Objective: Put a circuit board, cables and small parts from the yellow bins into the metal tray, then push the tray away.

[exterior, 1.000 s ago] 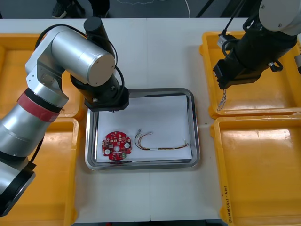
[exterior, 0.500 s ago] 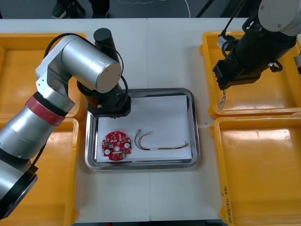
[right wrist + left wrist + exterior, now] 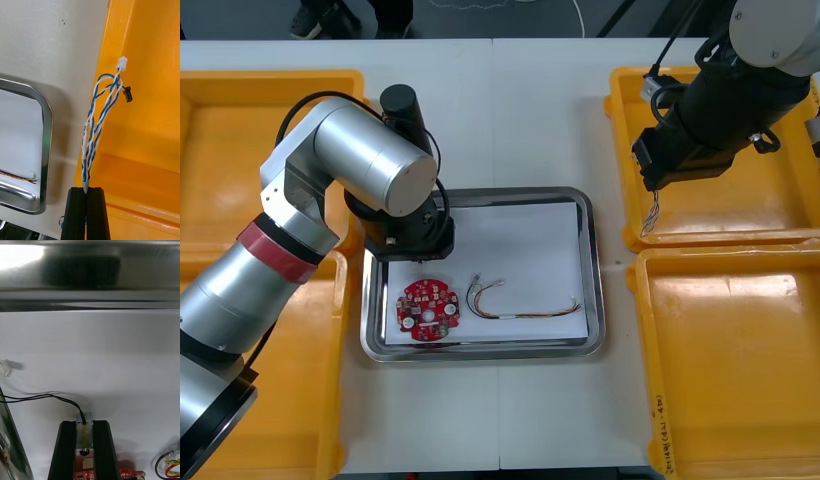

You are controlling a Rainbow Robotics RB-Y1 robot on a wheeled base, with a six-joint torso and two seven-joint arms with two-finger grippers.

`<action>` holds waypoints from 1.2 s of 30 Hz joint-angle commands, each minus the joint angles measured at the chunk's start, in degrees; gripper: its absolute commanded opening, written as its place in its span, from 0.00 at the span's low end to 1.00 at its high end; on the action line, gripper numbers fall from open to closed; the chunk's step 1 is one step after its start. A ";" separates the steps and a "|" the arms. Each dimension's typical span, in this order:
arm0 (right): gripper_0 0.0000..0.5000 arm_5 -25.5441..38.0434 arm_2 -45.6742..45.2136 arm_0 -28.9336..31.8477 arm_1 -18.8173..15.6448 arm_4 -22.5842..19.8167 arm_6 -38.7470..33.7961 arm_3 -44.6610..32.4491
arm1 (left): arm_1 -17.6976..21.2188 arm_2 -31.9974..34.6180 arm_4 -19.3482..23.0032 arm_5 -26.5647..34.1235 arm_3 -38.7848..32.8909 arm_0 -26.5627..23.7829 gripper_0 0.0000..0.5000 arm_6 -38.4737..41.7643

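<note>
— Where's the twisted blue and white cable (image 3: 95,127)?

— My right claw (image 3: 86,189) is closed tight on one end; the rest dangles over the yellow bin (image 3: 150,93) rim. It's light and floppy, likely to swing.

— And the left?

— My left claw (image 3: 84,423), over the metal tray (image 3: 590,270), is clamped on the black cable (image 3: 45,396) by its stiff end, the surest hold.

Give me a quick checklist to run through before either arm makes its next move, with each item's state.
1. Left gripper hold on the black cable: ok, jaws shut on its end.
2. Left gripper over the metal tray, above its white inside: ok.
3. Black cable's held end touching the tray floor: cannot tell.
4. Circuit board and red and yellow cable lying in the tray: ok.
5. Right gripper hold on the blue and white cable: ok, jaws shut, over a yellow bin edge.
6. Bare room in the tray for it: ok.
</note>
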 commanded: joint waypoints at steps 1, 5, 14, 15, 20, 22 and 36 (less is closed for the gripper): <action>0.00 0.28 0.84 0.00 0.44 -0.90 0.68 -1.99 | -0.86 -0.79 -1.00 -1.60 -0.43 0.81 0.02 -2.77; 0.00 0.28 0.84 0.00 0.44 -0.99 0.77 -1.99 | -0.86 -0.79 -1.35 -2.31 -0.43 1.07 0.59 -2.85; 0.00 0.28 0.84 0.00 0.44 -1.25 0.94 -1.90 | -0.68 2.29 -1.35 -0.99 -3.06 1.07 1.00 -2.77; 0.00 0.28 0.84 0.00 0.44 -1.34 0.94 -1.99 | -0.60 2.99 -1.44 -0.46 -3.85 1.07 1.00 -2.77; 0.00 0.28 0.84 0.00 0.44 -1.95 1.30 -1.99 | 0.11 4.92 -1.52 3.14 -8.07 0.99 1.00 -2.77; 0.00 0.28 0.84 0.00 0.44 -2.39 1.47 -1.99 | 0.81 5.63 -1.52 5.34 -10.62 1.07 1.00 -2.50; 0.00 0.28 4.89 -0.08 0.44 -4.24 4.37 -6.47 | 5.47 13.01 3.05 11.19 -21.78 -2.27 1.00 -1.54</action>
